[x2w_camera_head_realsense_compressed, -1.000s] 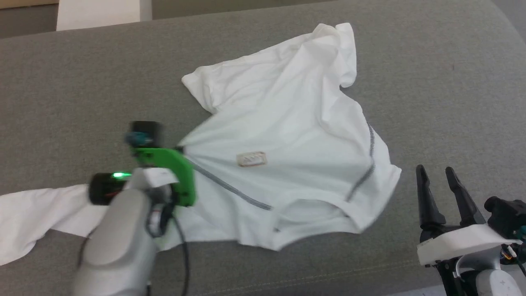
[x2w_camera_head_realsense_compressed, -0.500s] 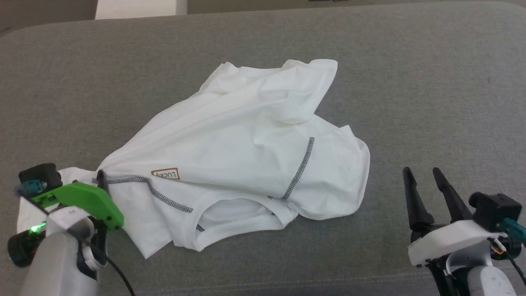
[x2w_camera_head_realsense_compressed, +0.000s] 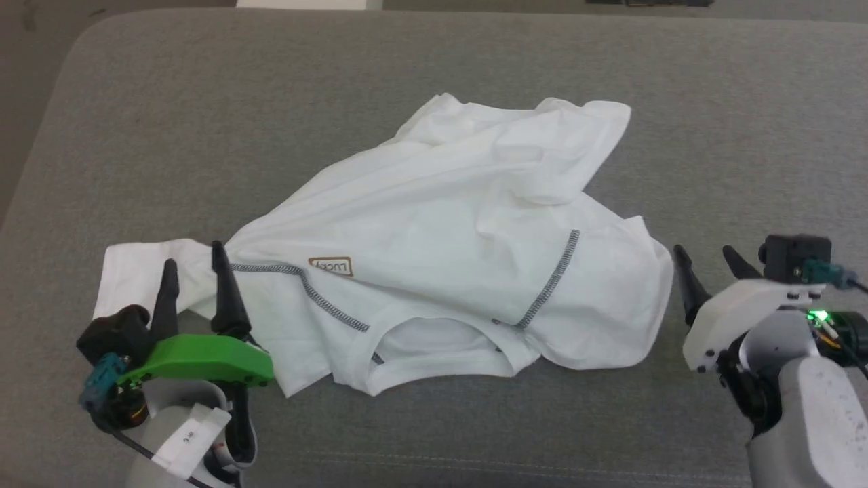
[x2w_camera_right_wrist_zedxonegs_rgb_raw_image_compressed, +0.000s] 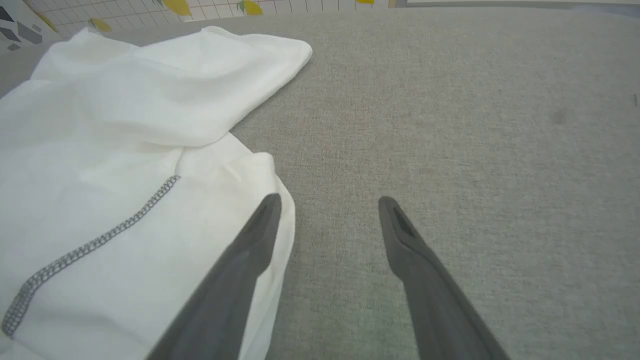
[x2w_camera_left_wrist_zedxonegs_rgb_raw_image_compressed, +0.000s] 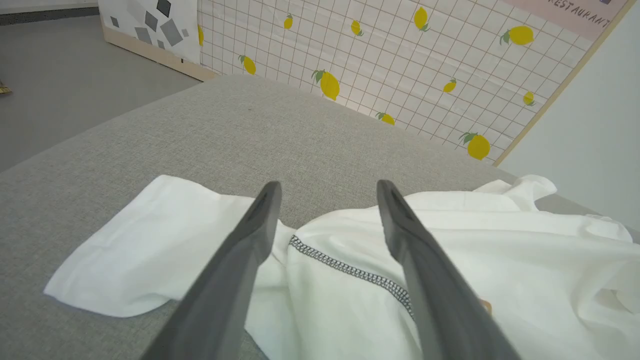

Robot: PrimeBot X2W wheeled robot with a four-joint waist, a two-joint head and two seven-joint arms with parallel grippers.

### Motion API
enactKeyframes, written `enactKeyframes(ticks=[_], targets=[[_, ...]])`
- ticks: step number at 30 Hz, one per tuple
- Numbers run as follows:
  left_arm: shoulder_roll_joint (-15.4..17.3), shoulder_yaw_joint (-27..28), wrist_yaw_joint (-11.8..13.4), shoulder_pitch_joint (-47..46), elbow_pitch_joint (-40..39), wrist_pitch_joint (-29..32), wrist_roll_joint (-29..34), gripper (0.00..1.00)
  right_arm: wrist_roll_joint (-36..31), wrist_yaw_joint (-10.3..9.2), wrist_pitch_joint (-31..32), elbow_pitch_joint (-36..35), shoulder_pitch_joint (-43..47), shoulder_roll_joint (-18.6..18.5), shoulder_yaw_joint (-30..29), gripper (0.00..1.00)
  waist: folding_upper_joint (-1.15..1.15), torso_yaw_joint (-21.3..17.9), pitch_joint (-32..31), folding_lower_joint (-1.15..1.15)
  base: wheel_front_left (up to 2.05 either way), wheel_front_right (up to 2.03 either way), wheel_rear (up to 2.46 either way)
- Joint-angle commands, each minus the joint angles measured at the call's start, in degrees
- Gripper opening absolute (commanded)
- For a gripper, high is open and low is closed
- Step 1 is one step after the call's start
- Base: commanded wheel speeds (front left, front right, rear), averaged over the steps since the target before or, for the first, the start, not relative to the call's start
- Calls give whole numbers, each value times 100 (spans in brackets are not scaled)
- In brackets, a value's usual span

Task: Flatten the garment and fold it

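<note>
Flattening stage: shirt (x2w_camera_head_realsense_compressed: pixel 447 230) crumpled mid-frame. Left gripper (x2w_camera_head_realsense_compressed: pixel 193 255) lower left, right gripper (x2w_camera_head_realsense_compressed: pixel 703 250) lower right, both released. Next, likely: pinch opposite edges, pull flat.

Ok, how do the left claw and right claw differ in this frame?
The left claw sits on a green mount; the right claw sits on a white mount. The left claw points over the garment at its sleeve seam; the right claw straddles the garment's edge, half over bare grey cushion. Both are open and hold nothing.
</note>
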Motion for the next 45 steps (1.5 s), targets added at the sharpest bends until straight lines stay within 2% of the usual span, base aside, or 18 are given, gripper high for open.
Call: enactKeyframes(ticks=[1, 10, 11, 12, 15, 19, 24, 30, 34, 36, 37, 38, 41, 45], targets=[[-54, -16, -82, -1, -23, -50, 71, 100, -57, -9, 193, 141, -192, 5, -20, 100, 0, 256, 147, 0, 0, 0, 0], [-283, 15, -336, -155, -111, -63, 335, 100, -509, -9, 1903, 757, -478, 5, 136, 100, 0, 525, 322, 0, 0, 0, 0], [-301, 30, -355, -156, -111, -63, 356, 100, -507, -9, 2152, 762, -453, 5, 206, 48, 0, 531, 331, 0, 0, 0, 0], [-315, 43, -371, -156, -106, -63, 364, 100, -493, -9, 2293, 725, -440, 5, 251, 0, 0, 532, 339, 0, 0, 0, 0], [-348, 106, -403, -153, -86, -63, 384, 100, -530, -9, 2382, 436, -475, 5, 264, 0, 0, 501, 347, 0, 0, 0, 0], [-371, 203, -434, -141, -69, -64, 418, 100, -802, -9, 1790, -58, -771, -7, -168, 0, 0, 396, 325, 0, 0, 0, 0], [-388, 239, -484, -186, -46, -64, 459, 100, -1151, -9, 1240, -392, -1151, -253, -1098, 0, 0, 310, 282, 0, 0, 0, 0], [-398, 200, -543, -200, 10, -64, 469, 100, -1425, -9, 1235, -398, -1028, -474, -2385, 0, 0, 259, 257, 0, 0, 0, 0], [-401, 181, -572, -201, 46, -64, 476, 100, -1529, -9, 1243, -245, -768, -429, -3130, 0, 0, 225, 262, 0, 0, 0, 0], [-401, 185, -582, -197, 64, -64, 488, 100, -1483, -9, 1349, -87, -629, -305, -3302, 0, 0, 197, 249, 0, 0, 0, 0], [-401, 189, -585, -193, 70, -64, 495, 100, -1474, -9, 1378, -42, -554, -261, -3291, 45, 0, 184, 242, 0, 0, 0, 0], [-402, 195, -589, -188, 77, -64, 501, 100, -1428, -9, 1351, -12, -497, -212, -3298, 100, 0, 169, 229, 0, 0, 0, 0], [-402, 209, -599, -170, 110, -64, 526, 100, -1316, -9, 1009, -28, -377, -115, -3294, 100, 0, 125, 149, 0, 0, 0, 0], [-402, 191, -644, -122, 166, -64, 565, 100, -1135, -9, 183, -273, -132, -33, -3079, 100, 0, 65, -28, 0, 0, 0, 0]])
